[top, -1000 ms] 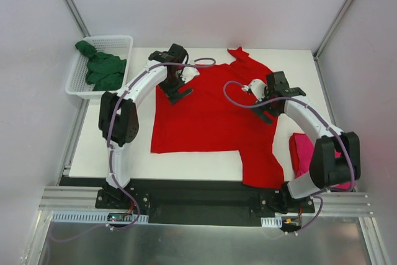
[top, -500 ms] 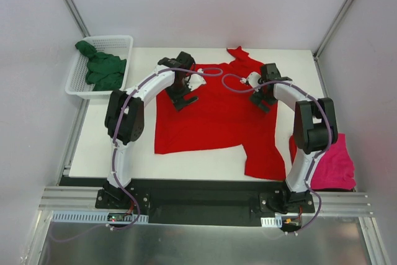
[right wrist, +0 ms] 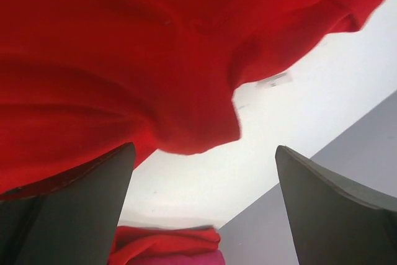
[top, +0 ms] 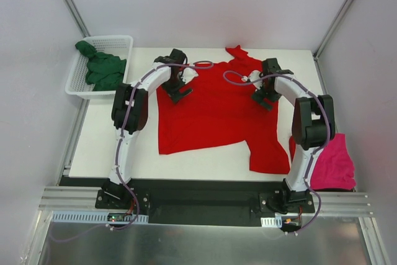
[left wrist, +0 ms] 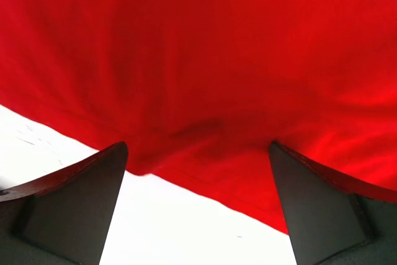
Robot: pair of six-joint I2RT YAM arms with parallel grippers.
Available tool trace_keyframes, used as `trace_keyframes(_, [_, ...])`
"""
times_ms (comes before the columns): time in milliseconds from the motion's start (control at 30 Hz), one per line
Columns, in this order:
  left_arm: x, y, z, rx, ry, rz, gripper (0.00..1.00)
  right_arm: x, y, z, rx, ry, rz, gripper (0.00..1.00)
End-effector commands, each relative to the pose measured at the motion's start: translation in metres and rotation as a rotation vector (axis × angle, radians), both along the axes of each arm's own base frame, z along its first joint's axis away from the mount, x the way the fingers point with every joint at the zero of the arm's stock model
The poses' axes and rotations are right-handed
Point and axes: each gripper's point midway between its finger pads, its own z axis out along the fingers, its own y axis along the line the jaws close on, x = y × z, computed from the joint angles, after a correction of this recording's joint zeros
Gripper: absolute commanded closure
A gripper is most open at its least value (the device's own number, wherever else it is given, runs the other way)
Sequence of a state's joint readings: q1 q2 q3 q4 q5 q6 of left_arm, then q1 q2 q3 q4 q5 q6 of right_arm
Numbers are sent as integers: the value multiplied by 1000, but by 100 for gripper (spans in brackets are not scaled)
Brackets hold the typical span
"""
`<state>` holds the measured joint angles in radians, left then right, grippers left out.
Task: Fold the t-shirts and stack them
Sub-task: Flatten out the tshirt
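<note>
A bright red t-shirt (top: 214, 113) lies spread flat over the middle of the white table (top: 108, 144), one sleeve pointing to the far edge. My left gripper (top: 180, 94) hovers open over its left upper edge; in the left wrist view the red t-shirt's hem (left wrist: 205, 60) runs between the open fingers (left wrist: 74, 209). My right gripper (top: 263, 100) stands open over the shirt's right edge, with the red cloth (right wrist: 124, 60) just under it. A magenta-pink t-shirt (top: 334, 166) lies folded at the near right corner. A dark green t-shirt (top: 102, 69) is bunched in the basket.
The white mesh basket (top: 118, 40) stands off the table's far left corner. Grey enclosure walls rise on three sides. Both arm bases sit on the black rail at the near edge. A fold of red cloth (right wrist: 164, 241) shows beside the pink one in the right wrist view.
The right arm swung down and back toward the far side, uncovering the pink t-shirt. The left arm's elbow rose and shifted right. The red shirt's near right flap has pulled back.
</note>
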<state>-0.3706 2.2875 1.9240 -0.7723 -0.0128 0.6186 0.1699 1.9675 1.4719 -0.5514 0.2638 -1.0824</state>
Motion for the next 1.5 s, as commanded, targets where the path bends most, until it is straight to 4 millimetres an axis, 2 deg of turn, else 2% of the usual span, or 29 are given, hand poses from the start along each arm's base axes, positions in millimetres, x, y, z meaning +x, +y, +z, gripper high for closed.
trace_keyframes(0, [34,-15,17,-40,-110,13,1,-30,-4,7,19,72,-4,0])
trace_keyframes(100, [40,-15,16,-31,-122,1,1,-42,-4,14,42,103,-23,0])
trace_keyframes(133, [39,-13,12,-23,-115,-2,1,-41,2,23,84,109,-20,0])
trace_keyframes(167, [38,-12,11,-16,-114,-7,1,-60,3,25,93,180,-29,0])
trace_keyframes(233, [35,-8,7,-7,-108,-13,1,-75,11,37,152,203,-40,0])
trace_keyframes(333, [31,-4,7,1,-102,-15,1,-108,22,49,217,250,-10,0])
trace_keyframes(367, [30,-4,8,1,-104,-15,1,-126,22,40,219,302,-7,0])
trace_keyframes(400, [27,-3,7,3,-97,-15,1,-133,21,40,216,307,3,0])
trace_keyframes(433, [27,-2,10,2,-101,-13,1,-143,32,41,281,320,29,0])
trace_keyframes(500, [23,1,13,13,-105,-15,1,-167,38,28,321,398,49,0])
trace_keyframes(600, [20,9,18,42,-112,-21,1,-184,51,17,388,461,59,0])
trace_keyframes(700, [17,23,21,75,-113,-12,1,-182,62,5,440,481,50,0])
trace_keyframes(733, [17,26,21,81,-114,-4,1,-175,65,1,452,462,48,0])
trace_keyframes(800, [14,35,26,86,-117,15,1,-171,68,-9,457,461,35,0])
trace_keyframes(833, [14,37,27,90,-121,20,1,-162,69,-12,455,432,41,0])
trace_keyframes(967, [9,46,32,113,-124,21,1,-156,71,-27,439,441,40,0])
trace_keyframes(1067, [6,49,33,122,-123,20,1,-164,75,-37,445,502,44,0])
trace_keyframes(1200, [7,50,34,128,-125,24,1,-186,74,-49,414,611,51,0])
trace_keyframes(1300, [10,50,36,129,-135,25,1,-192,73,-49,404,615,69,0])
trace_keyframes(1467, [11,52,37,143,-138,13,1,-208,59,-46,333,685,70,0])
